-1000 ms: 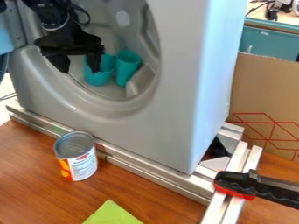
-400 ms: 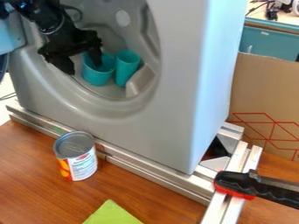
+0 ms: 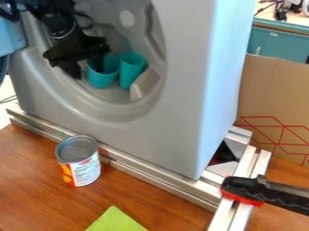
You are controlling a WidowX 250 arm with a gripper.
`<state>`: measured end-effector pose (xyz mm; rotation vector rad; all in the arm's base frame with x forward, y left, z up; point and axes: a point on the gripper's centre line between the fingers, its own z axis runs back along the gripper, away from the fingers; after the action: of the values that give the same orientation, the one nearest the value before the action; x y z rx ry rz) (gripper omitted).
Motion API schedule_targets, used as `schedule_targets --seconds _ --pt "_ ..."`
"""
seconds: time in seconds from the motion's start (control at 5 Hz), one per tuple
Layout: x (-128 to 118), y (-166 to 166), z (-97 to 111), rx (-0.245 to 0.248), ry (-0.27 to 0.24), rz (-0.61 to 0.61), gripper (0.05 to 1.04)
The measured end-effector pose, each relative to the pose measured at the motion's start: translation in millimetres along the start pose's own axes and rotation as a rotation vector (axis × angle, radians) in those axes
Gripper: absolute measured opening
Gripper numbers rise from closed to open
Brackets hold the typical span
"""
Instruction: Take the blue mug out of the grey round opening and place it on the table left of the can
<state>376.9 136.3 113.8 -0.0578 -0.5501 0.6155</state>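
A black two-finger gripper (image 3: pixel 86 68) has its fingers wide apart, one entering a teal plastic cup (image 3: pixel 102 79), inside the lower rim of the round recess in a grey plastic housing (image 3: pixel 181 108). Judged step: lining up a grasp; next, centre the cup wall, then close. The inner fingertip is hidden; wall contact cannot be confirmed.

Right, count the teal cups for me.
2: one teal cup at the jaws, and the other teal cup just right of it in the picture, both inside the round grey opening.
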Motion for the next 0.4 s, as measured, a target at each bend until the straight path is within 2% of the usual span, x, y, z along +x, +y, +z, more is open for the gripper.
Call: schedule_targets --seconds 0.2,0.4 --pt "-0.7 1.3 -1.3 0.031 -0.003 -0.001 0.384" --pt "-3.1 -1.8 -1.7 0.056 -0.001 -0.016 0.179"
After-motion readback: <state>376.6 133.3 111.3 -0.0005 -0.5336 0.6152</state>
